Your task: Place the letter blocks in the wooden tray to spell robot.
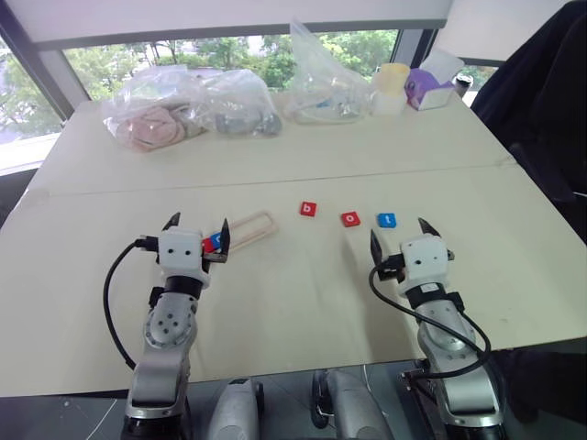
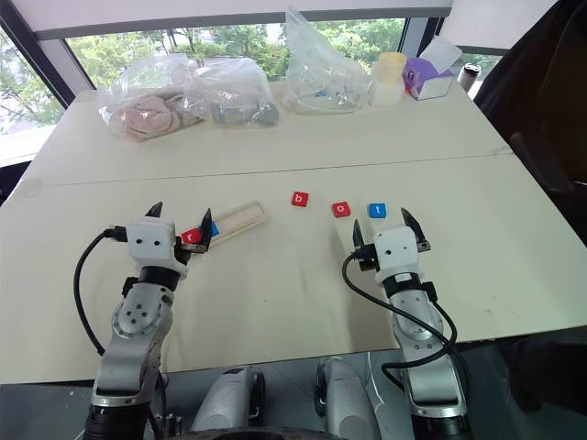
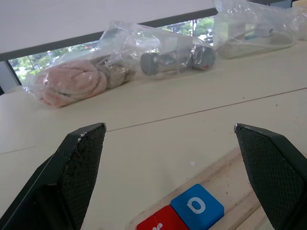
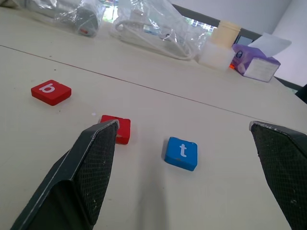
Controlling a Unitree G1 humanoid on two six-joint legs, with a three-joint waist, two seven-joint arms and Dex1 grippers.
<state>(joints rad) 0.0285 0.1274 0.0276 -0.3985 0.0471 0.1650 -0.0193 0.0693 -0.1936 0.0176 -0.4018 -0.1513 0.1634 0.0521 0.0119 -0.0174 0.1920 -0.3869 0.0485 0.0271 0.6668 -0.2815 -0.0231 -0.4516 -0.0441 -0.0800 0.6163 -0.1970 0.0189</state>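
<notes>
The wooden tray lies slanted on the table left of centre. A red letter block marked r and a blue o block sit side by side in its near end. My left gripper hovers open just over that end, holding nothing. To the right, loose on the table, lie a red b block, a red o block and a blue t block. My right gripper stands open just in front of the o and t blocks, empty.
Clear plastic bags with soft items lie along the table's far edge. Beside them are a pale cup and a purple tissue box. A dark jacket hangs at the right. A seam crosses the tabletop.
</notes>
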